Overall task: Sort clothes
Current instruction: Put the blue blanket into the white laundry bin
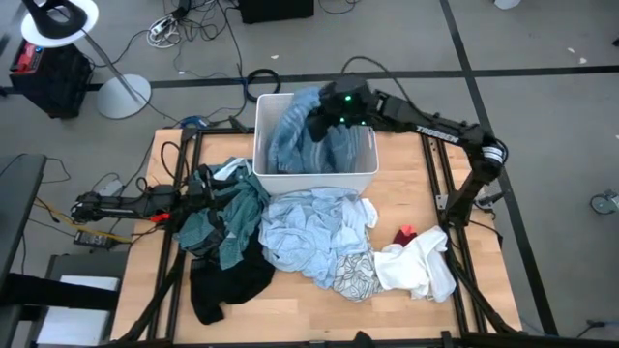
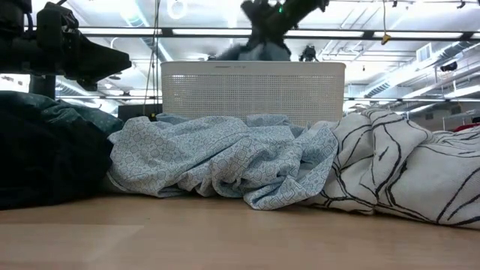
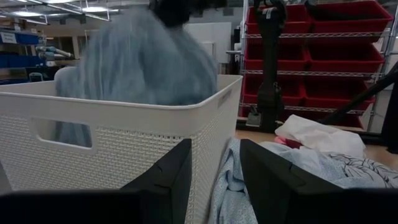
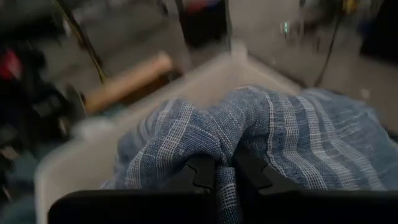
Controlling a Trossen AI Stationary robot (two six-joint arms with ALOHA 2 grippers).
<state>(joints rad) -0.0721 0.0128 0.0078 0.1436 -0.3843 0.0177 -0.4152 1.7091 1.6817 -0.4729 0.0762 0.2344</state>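
High view: counter (image 1: pixel 464 319) is carrying the white bin (image 1: pixel 314 179), with the remaining clothes (image 1: pixel 309 237) lying heaped in front of it. Right gripper (image 1: pixel 324 118) is hanging over the bin, its fingers (image 4: pixel 200 173) pinching the blue-grey striped shirt (image 4: pixel 292 134). Left gripper (image 1: pixel 193 193) is held still above the teal plaid shirt (image 1: pixel 227 217), fingers (image 3: pixel 168 180) narrowly parted, holding nothing.

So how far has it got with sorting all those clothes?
Early days, it seems. In hand: the right gripper is shut on the blue-grey striped shirt, holding it over the white bin; nothing else shows in there. Left on the table: the teal plaid shirt, a black garment, a pale blue patterned piece, white pieces and a small red one. The left gripper waits, open, beside the bin.
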